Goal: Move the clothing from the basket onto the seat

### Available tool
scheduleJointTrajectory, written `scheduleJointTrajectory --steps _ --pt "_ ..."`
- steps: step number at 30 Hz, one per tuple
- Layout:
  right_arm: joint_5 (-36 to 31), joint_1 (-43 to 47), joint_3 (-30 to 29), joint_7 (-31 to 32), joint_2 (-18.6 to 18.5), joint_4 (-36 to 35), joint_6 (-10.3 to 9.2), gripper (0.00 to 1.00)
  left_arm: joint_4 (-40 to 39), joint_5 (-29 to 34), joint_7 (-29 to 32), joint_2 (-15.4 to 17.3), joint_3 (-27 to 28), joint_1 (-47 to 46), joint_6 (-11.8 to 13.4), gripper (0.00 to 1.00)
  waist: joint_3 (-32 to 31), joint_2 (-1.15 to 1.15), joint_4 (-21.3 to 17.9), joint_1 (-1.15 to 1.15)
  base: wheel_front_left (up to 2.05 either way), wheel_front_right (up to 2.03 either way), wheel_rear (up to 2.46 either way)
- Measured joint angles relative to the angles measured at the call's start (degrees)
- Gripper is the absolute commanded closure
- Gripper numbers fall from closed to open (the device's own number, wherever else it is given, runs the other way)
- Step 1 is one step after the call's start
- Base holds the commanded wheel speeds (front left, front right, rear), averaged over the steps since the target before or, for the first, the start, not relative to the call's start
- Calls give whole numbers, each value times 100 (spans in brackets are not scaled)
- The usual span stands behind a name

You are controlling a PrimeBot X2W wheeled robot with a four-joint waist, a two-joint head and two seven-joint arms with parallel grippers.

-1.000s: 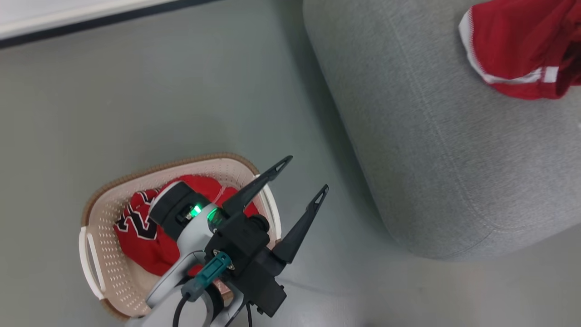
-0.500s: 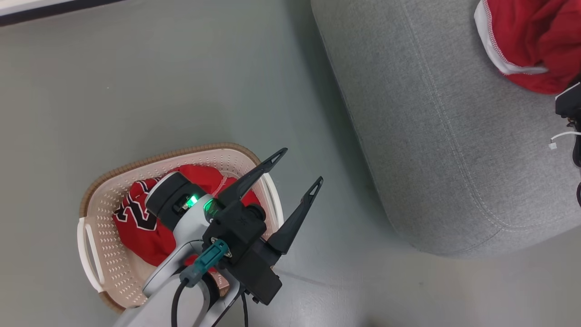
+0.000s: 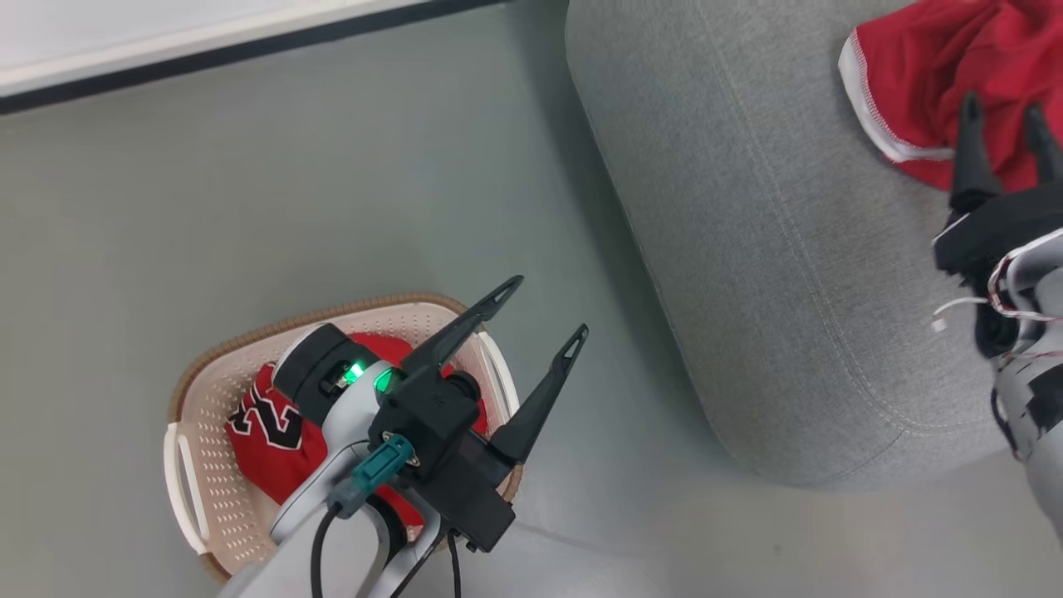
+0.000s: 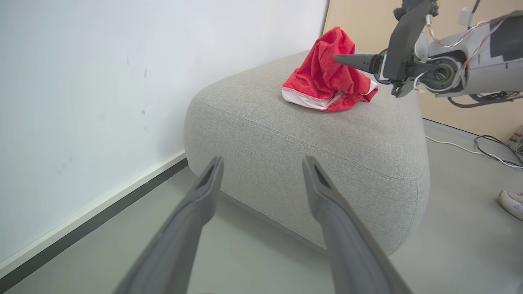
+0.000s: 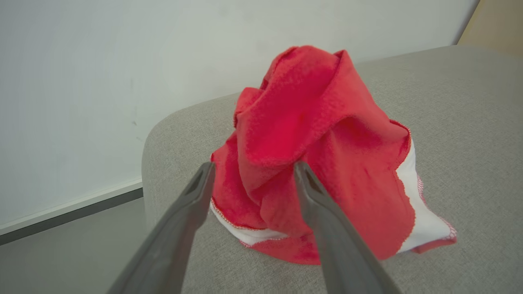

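Here clothing (image 3: 913, 66) heaps on the grey seat (image 3: 747, 208) by the wall (image 4: 102, 81); left claw (image 3: 546, 309), right claw (image 3: 1001, 106) gape.

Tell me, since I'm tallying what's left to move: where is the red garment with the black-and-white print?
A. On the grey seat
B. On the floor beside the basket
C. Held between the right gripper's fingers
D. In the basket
D: the printed garment lies inside the cream basket, while the garment on the seat is the plain red garment with white trim.
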Motion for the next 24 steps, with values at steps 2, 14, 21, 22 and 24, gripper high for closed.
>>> scheduleJointTrajectory --steps 2,14,21,22,24 --pt "-14 102 16 0 43 -94 3 0 27 -23 -49 -9 31 15 40 0 -76 0 8 0 0 0 0" --pt "-478 1055 221 0 334 -1147 -8 0 386 -204 -357 -166 288 341 300 0 -602 0 189 -1 0 0 0" --pt "-779 1579 439 0 464 -1790 -46 0 609 -303 -454 -209 380 487 424 0 -889 0 434 -1 0 0 0" --pt "-825 1640 460 0 481 -1876 -66 0 654 -324 -489 -212 412 536 468 0 -928 0 471 -1 0 0 0" --pt "-881 1783 466 1 487 -2017 -68 0 704 -356 -504 -224 498 615 531 0 -1004 0 550 -1 0 0 0"
